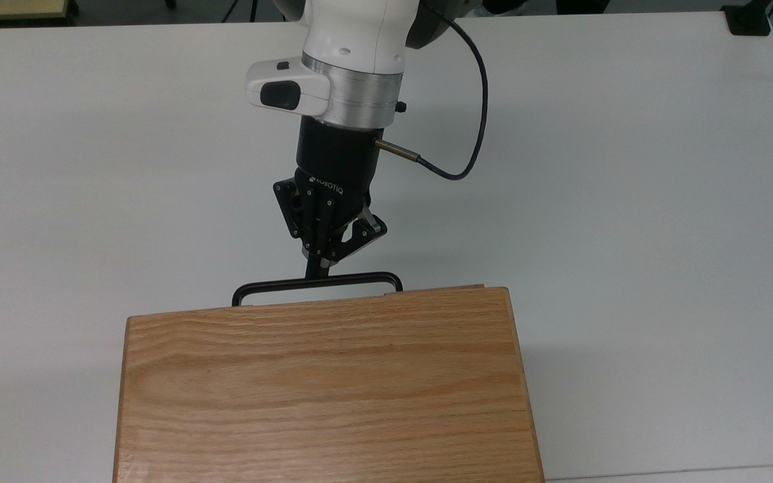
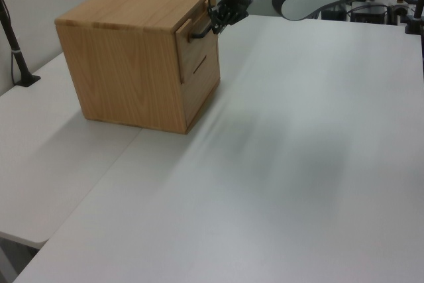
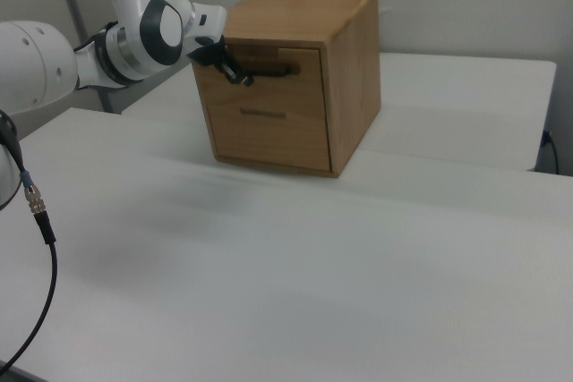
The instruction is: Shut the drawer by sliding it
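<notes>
The drawer (image 3: 300, 67) is the top one in the oak cabinet (image 1: 323, 382), and its front panel sits nearly flush with the cabinet face. In the top view only a thin strip of the drawer (image 1: 441, 288) and its black bar handle (image 1: 366, 276) stick out past the cabinet top. My gripper (image 1: 317, 270) is shut, fingertips together and touching the middle of the handle from the table side. In the left view the gripper (image 2: 213, 23) is at the handle (image 2: 199, 33). In the right view the gripper (image 3: 236, 74) is at the panel's left end.
The cabinet stands on a white table (image 1: 628, 201), close to the top view's bottom edge. A second drawer front (image 3: 269, 131) sits below the first. A black cable (image 1: 474, 121) loops off my wrist. A dark post (image 2: 16, 54) stands at the left view's left.
</notes>
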### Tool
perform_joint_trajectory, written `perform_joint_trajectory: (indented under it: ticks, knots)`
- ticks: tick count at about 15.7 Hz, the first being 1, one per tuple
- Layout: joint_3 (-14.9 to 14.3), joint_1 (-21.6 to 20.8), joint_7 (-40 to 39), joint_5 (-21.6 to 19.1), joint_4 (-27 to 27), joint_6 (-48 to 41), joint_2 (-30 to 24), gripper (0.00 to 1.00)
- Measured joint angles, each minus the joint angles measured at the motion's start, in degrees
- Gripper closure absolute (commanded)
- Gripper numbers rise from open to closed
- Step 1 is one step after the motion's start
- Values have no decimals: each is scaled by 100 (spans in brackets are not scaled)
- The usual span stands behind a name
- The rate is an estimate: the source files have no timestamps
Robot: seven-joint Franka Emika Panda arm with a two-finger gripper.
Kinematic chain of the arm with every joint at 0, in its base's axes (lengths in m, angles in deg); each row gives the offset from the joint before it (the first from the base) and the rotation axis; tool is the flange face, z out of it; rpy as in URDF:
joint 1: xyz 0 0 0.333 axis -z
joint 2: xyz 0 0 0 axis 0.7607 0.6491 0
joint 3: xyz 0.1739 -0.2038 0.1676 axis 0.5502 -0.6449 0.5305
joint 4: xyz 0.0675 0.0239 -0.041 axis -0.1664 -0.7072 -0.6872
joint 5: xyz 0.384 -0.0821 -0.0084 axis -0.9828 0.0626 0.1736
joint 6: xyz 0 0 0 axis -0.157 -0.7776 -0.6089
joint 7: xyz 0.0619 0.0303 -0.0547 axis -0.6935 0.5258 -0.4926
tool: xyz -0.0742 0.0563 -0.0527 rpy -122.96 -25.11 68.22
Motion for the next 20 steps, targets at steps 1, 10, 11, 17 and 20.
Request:
perform_joint_trajectory:
  ticks: [1,10,11,17,20]
  knots:
    - [0,2,83,50,0,35,3,100]
    - [174,186,-392,4,-198,-578,-511,99]
    - [276,249,-719,-279,-261,-1105,-730,89]
    - [472,320,-2024,-1509,-555,-3904,-2050,0]
    - [481,316,-2398,-1726,-1069,-4120,-2602,0]
